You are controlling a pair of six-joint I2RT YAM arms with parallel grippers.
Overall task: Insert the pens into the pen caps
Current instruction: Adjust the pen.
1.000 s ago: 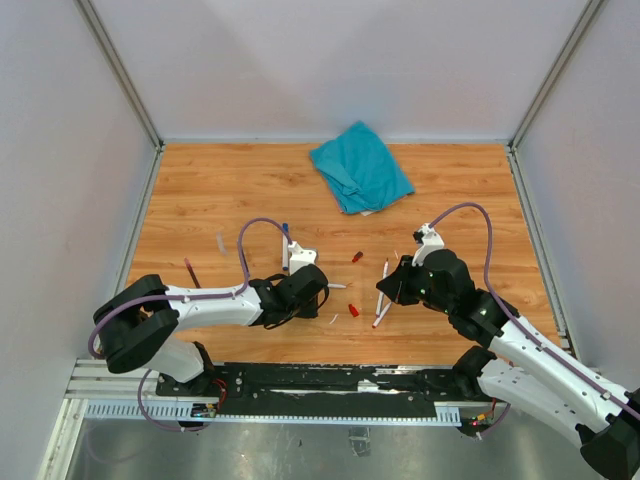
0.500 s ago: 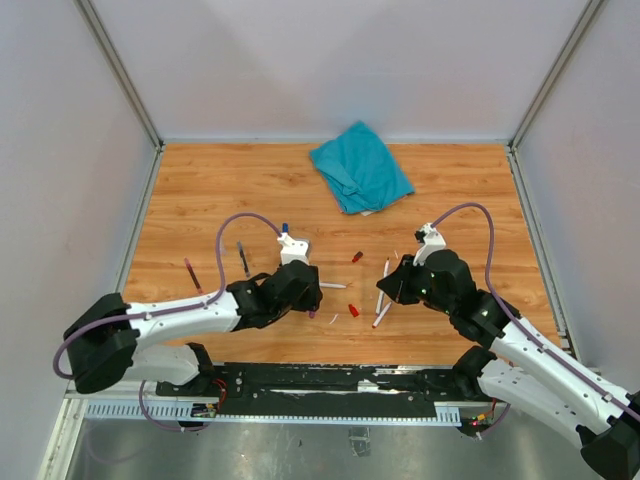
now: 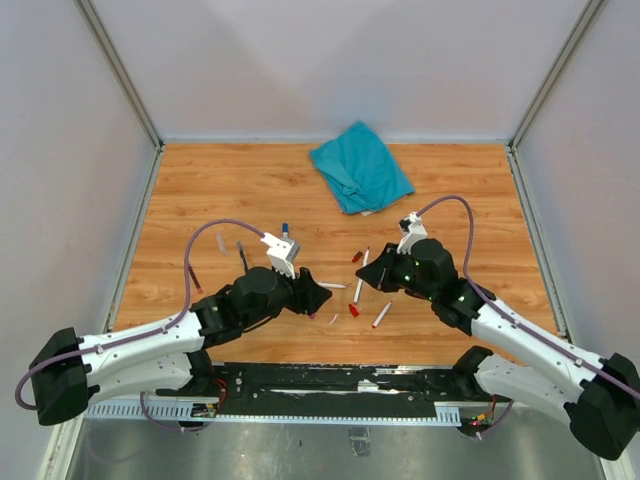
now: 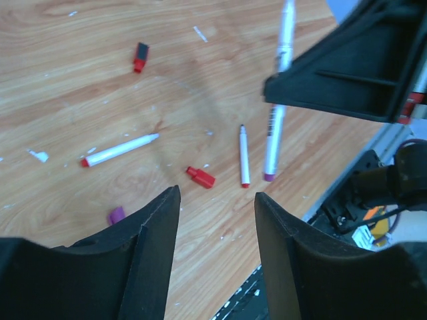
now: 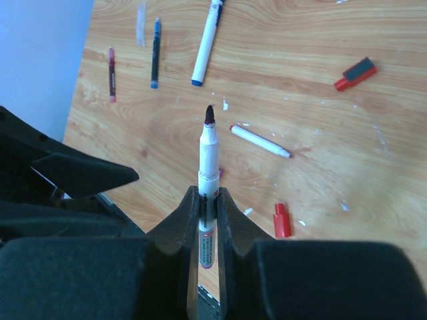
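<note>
Clamping a dark-tipped pen (image 5: pixel 208 150) by its white barrel, the right gripper (image 5: pixel 209 195) has its jaws clenched on it, and the pen slants over the wooden table (image 3: pixel 470 190) just right of centre. The left gripper (image 4: pixel 217 195) hangs close to its left, its fingers (image 4: pixel 157 240) parted partway, with nothing between them and nothing touching them. Between the two grippers, on the near side, a red cap (image 4: pixel 201 177) lies just beside a white pen with a red end (image 4: pixel 243 157), the two apart. A second white pen with a red end (image 4: pixel 120 150) lies by the left gripper's tips, with a purple cap (image 4: pixel 117 215) nearer than it. A red-and-dark cap (image 4: pixel 140 57) sits on the far side of both grippers. Farther left lie a white pen with a blue tip (image 5: pixel 207 41), a thin blue pen (image 5: pixel 155 52) and a thin dark-red pen (image 5: pixel 111 73), none touching. That makes six pens, one gripped and five on the wood, and three caps in view: two red and one purple. White scraps (image 4: pixel 39 156) dot the wood, and a teal cloth (image 3: pixel 360 165) lies crumpled at the far middle.
</note>
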